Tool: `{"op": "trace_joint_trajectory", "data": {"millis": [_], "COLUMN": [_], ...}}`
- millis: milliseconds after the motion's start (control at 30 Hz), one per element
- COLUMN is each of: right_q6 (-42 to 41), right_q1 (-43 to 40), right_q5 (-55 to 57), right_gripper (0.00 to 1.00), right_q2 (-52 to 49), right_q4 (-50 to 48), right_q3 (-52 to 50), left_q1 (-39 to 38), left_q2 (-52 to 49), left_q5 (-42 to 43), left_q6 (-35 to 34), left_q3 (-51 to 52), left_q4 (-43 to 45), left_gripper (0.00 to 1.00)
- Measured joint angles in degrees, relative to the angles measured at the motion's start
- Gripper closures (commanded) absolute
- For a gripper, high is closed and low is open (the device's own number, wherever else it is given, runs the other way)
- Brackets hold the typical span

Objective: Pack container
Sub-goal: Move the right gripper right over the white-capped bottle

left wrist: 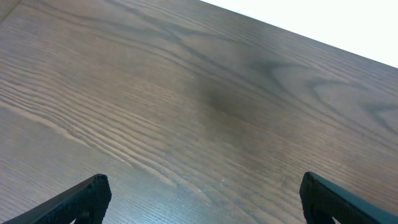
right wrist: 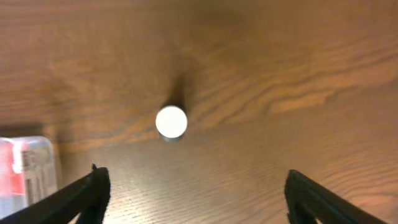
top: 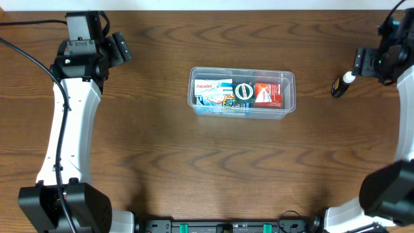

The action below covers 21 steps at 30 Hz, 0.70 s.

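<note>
Table (top: 162,162): dark brown wood with a pronounced wavy grain and a matte finish. It fills the overhead view.

Left arm (top: 65,123): white links with black joints, running up the left side of the overhead frame. Right arm (top: 404,110): same build, along the right edge.

Container (top: 290,97): sits flat on the table just right of centre in the upper half of the overhead view, long side running left to right. It is a clear plastic rectangular tub with rounded corners and a raised rim, and its walls are see-through. Three items lie in a row inside it. A white-and-blue box (top: 213,92) marked "Panadol" is at the left end, a round black-and-white item (top: 244,92) is in the middle, and a red-orange box (top: 268,94) is at the right end.

Capped cylinder (top: 341,84): a small black body with a white round top, on the table right of the container and apart from it. In the right wrist view the top shows as a white disc.

Left gripper (left wrist: 205,196): in the upper left of the overhead frame, well apart from the container. Its black fingers are spread wide at the lower corners of its wrist view, gripping nothing, with bare wood below.

Right gripper (right wrist: 199,190): fingers spread wide and holding nothing. The capped cylinder lies ahead of the fingertips, untouched.
</note>
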<state>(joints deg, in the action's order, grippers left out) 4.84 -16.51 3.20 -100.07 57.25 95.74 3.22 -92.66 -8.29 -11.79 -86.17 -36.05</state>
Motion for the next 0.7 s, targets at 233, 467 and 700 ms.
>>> {"op": "trace_joint_trajectory", "data": {"millis": [233, 467, 700], "right_q6": [-0.3, -0.5, -0.7], "right_q1": [-0.2, -0.2, -0.2], "right_q5": [-1.3, -4.1, -6.5], "right_gripper": [0.07, 0.13, 0.3], "right_q2": [-6.8, -12.5, -14.9], "right_q4": [0.1, -2.6, -4.8], "right_q3": [0.0, 0.0, 0.0], "left_q1": [0.0, 0.0, 0.0], "left_q2": [0.0, 0.0, 0.0], "left_q5": [0.0, 0.0, 0.0], "left_q6": [0.0, 0.0, 0.0], "left_q3": [0.0, 0.0, 0.0], "left_q4": [0.0, 0.0, 0.0], "left_gripper": [0.02, 0.02, 0.02]}}
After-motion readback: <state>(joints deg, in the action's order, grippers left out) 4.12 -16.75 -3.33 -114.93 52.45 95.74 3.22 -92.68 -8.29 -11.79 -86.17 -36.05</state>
